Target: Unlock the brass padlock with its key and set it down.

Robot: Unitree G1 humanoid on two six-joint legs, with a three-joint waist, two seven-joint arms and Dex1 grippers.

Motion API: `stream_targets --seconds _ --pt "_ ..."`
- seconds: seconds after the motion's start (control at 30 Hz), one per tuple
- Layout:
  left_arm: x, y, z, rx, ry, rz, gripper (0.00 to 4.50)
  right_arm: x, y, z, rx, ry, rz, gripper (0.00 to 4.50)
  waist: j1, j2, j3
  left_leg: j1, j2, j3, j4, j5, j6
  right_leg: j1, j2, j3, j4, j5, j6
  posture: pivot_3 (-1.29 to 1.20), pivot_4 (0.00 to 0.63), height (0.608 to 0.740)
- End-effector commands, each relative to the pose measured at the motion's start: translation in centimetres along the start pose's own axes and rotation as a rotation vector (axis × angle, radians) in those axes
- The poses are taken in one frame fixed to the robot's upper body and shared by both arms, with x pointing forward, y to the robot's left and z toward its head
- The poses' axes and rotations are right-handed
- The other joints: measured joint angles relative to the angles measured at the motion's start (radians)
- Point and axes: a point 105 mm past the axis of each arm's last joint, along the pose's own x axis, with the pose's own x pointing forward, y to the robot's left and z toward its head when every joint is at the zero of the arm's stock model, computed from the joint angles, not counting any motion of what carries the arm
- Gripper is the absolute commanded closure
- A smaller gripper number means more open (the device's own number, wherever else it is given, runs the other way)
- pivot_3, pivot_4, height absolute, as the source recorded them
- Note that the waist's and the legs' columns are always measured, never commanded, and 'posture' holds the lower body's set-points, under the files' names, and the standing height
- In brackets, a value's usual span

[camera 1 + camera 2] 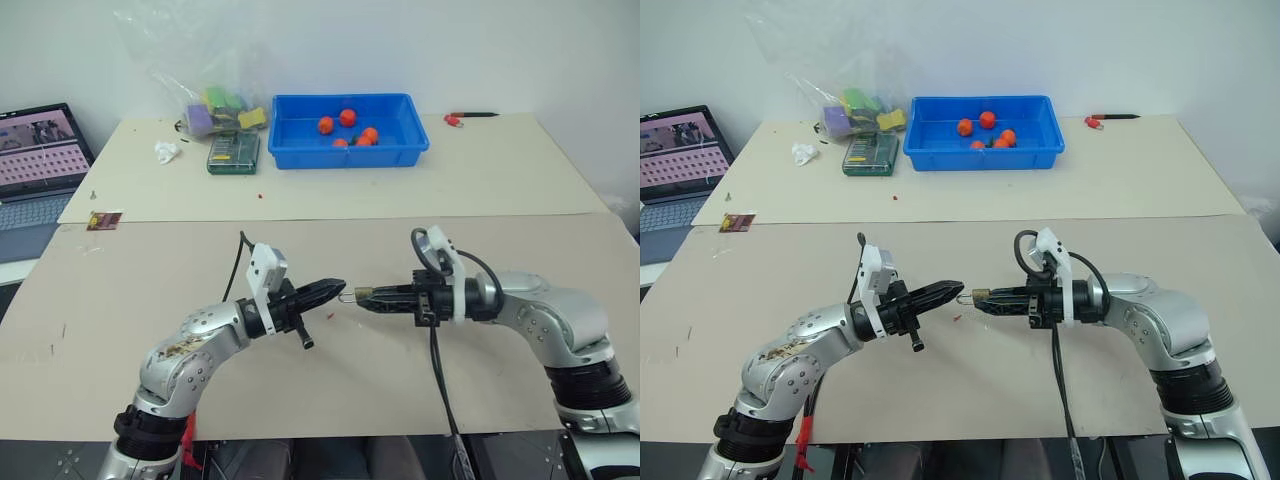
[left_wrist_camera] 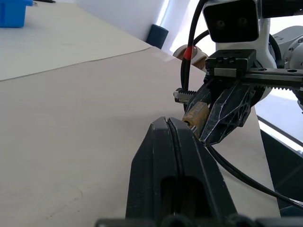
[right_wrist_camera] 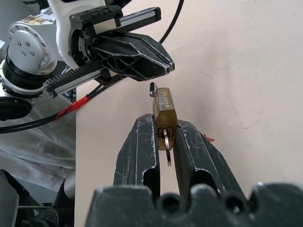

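blue bin (image 1: 408, 150): orange-red balls (image 1: 347, 118), maybe five | right hand (image 1: 362, 296) grips padlock (image 3: 164, 109) | left hand (image 1: 338, 288) pinched closed, beside padlock

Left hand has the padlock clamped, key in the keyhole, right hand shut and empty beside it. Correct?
Sides are swapped. The right hand clamps the padlock, key in its keyhole; the left hand is shut and empty beside it. The right wrist view shows it.

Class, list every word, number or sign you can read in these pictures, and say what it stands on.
None can be read.
Laptop screen: rows of marks, too small.
Green box: print too small.
Card: picture too blurred.
Brass padlock: no stamp legible.
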Motion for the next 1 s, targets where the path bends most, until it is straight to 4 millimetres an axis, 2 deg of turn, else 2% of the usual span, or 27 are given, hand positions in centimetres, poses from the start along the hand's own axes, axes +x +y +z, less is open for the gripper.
stream_targets --seconds 0.03,0.23,0.4,0.6,0.7,0.77,0.9,1.0 --pt "-0.4 -0.5 0.0 0.007 0.005 -0.019 4.45 -0.4 -0.2 1.2 -0.063 -0.024 -0.011 4.34 0.0 0.0 0.0 0.0 0.0 0.0 0.0 0.0 0.0 0.0 0.0 0.0 0.0 0.0 0.0 0.0 0.15 0.74" --pt "-0.9 0.9 -0.7 0.023 0.015 0.058 4.45 -0.6 -0.3 2.3 -0.075 -0.049 -0.027 4.34 0.0 0.0 0.0 0.0 0.0 0.0 0.0 0.0 0.0 0.0 0.0 0.0 0.0 0.0 0.0 0.0 0.15 0.74" --pt "-1.2 1.2 -0.8 0.027 0.014 0.076 4.45 -0.4 0.0 2.2 -0.078 -0.047 -0.012 4.34 0.001 0.0 0.0 0.0 0.0 0.0 0.0 0.0 0.0 0.0 0.0 0.0 0.0 0.0 0.0 0.0 0.15 0.74" --pt "-1.4 3.1 1.6 -0.013 -0.054 0.103 4.45 -0.7 2.1 1.8 -0.065 -0.021 0.1 4.34 0.003 0.0 0.0 0.0 0.0 0.0 0.0 0.0 0.0 0.0 0.001 0.0 0.0 0.0 0.0 0.0 0.15 0.74" --pt "-0.9 2.5 2.9 -0.065 -0.067 0.034 4.45 -0.7 2.8 1.8 -0.066 -0.013 0.135 4.34 0.001 0.0 0.0 0.0 0.001 0.0 0.0 0.0 0.0 0.0 0.001 0.0 0.0 0.0 0.0 0.0 0.15 0.74" --pt "-0.4 0.8 3.6 -0.156 -0.057 -0.076 4.45 -0.6 2.9 1.7 -0.065 -0.012 0.143 4.34 0.001 0.0 0.0 0.0 0.001 0.0 0.0 0.0 0.0 0.0 0.001 0.0 0.0 0.0 0.0 0.0 0.15 0.74" --pt "-0.5 -1.9 3.8 -0.291 -0.015 -0.24 4.45 -0.6 2.9 1.7 -0.062 -0.011 0.145 4.34 -0.003 0.0 0.0 0.0 0.001 -0.001 0.0 0.0 -0.001 0.0 0.001 0.0 0.001 0.0 0.0 0.0 0.15 0.74" --pt "-0.9 -3.2 3.8 -0.34 0.02 -0.307 4.45 -0.7 2.9 1.6 -0.061 -0.011 0.144 4.34 -0.003 0.0 0.0 0.0 0.001 -0.001 0.0 -0.001 -0.001 0.0 0.001 0.0 0.001 0.0 0.0 0.0 0.15 0.74"
